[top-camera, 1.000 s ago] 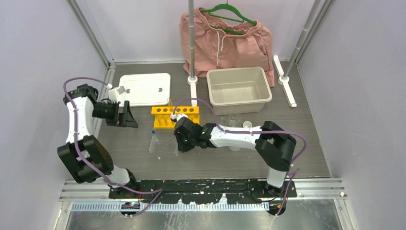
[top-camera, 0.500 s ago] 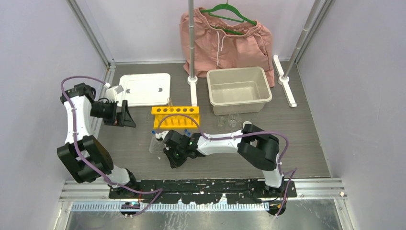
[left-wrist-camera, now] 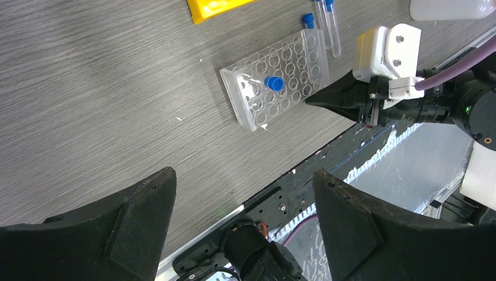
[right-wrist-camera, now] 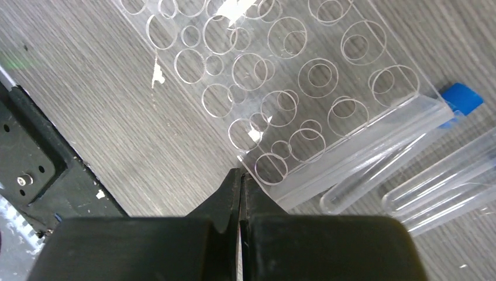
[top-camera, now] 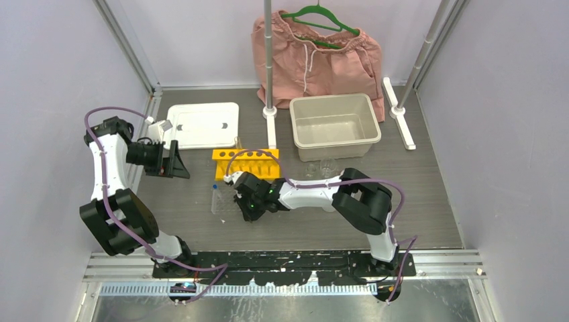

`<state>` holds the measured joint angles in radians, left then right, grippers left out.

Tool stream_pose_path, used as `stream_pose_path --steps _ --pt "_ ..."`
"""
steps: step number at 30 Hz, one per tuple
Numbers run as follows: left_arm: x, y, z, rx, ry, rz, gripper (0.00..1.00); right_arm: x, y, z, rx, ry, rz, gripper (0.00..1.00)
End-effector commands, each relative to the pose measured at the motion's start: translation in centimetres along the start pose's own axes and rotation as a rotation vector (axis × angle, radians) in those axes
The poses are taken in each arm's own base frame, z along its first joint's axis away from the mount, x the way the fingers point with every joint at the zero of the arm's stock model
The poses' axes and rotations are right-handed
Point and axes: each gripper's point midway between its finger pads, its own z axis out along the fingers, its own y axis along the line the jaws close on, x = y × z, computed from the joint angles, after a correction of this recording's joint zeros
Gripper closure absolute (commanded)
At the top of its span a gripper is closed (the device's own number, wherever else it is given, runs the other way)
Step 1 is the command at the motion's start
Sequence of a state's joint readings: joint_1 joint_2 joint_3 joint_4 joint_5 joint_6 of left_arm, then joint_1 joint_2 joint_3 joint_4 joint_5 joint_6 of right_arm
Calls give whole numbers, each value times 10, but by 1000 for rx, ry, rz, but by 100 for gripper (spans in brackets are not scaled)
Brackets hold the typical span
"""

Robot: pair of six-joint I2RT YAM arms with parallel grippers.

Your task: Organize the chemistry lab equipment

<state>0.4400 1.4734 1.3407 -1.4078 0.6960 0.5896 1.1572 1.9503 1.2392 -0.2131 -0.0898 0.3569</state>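
Note:
The clear plastic tray [top-camera: 221, 201] with round holes lies in front of the yellow holed rack [top-camera: 245, 163]. One blue-capped tube [left-wrist-camera: 273, 82] stands in the tray [left-wrist-camera: 275, 76]. Three more tubes [left-wrist-camera: 327, 23] lie flat beside it; they also show in the right wrist view [right-wrist-camera: 380, 158]. My right gripper [top-camera: 243, 206] is shut and empty, low over the table, its tips [right-wrist-camera: 241, 175] at a corner of the tray [right-wrist-camera: 281, 88]. My left gripper [top-camera: 177, 161] is open and empty at the far left, raised; its fingers [left-wrist-camera: 117, 234] are wide apart. Small clear beakers [top-camera: 319, 168] stand by the bin. A white plastic bottle shows.
A beige bin [top-camera: 333, 124] sits at the back right and a white flat lid [top-camera: 201, 124] at the back left. Pink shorts on a green hanger [top-camera: 315, 50] hang from a pole [top-camera: 268, 60]. A white post base [top-camera: 399, 114] lies far right. The black rail [left-wrist-camera: 327, 158] edges the table front.
My right arm moved down a little at the corner of the clear tray. The left arm barely moved.

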Motion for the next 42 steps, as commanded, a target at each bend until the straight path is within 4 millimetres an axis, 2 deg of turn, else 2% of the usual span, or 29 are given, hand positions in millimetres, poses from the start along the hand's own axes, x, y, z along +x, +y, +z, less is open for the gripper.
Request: stream_pose_path --steps 1,9,14,17,19,21,25,26,27,28,30,33,34,35,38,39,40,42 --pt "-8 -3 -7 6 -27 25 14 -19 -1 -10 -3 -70 -49 99" --pt "-8 -2 -7 9 -26 22 14 -28 -9 -4 7 -92 -29 99" --pt "-10 -4 -7 13 -32 20 14 -36 -19 -12 56 -132 19 96" --pt "-10 -5 -8 19 -34 15 14 -40 -15 -33 56 -153 54 81" --pt "-10 -8 -9 22 -33 20 14 -41 -11 -50 37 -183 85 72" --pt "-9 -10 -10 25 -36 30 13 -42 -8 -72 28 -209 111 59" --pt "-10 -14 -12 32 -50 42 13 -49 -27 -99 143 -279 156 23" --pt "-11 -15 -13 32 -53 43 13 -51 -34 -103 184 -295 172 8" --pt "-11 -15 -13 34 -54 40 13 -54 -47 -106 242 -312 209 1" --pt "-11 -16 -13 34 -54 39 12 -55 -58 -107 294 -323 246 0" --pt "-10 -16 -13 34 -53 36 12 -58 -79 -104 360 -318 319 0" --pt "-10 -17 -14 30 -53 38 12 -62 -89 -90 318 -299 396 0" --pt "-10 -17 -15 27 -54 41 12 -63 -91 -87 323 -305 406 4" --pt "-10 -17 -15 23 -56 45 12 -65 -94 -86 338 -314 416 13" --pt "-10 -19 -17 18 -62 51 12 -70 -102 -84 381 -344 432 51" --pt "-10 -19 -18 19 -64 54 11 -71 -104 -84 389 -353 434 60" --pt "-11 -20 -18 19 -66 54 11 -71 -105 -82 394 -357 439 65" --pt "-12 -20 -18 20 -69 56 11 -72 -106 -79 395 -364 447 68"
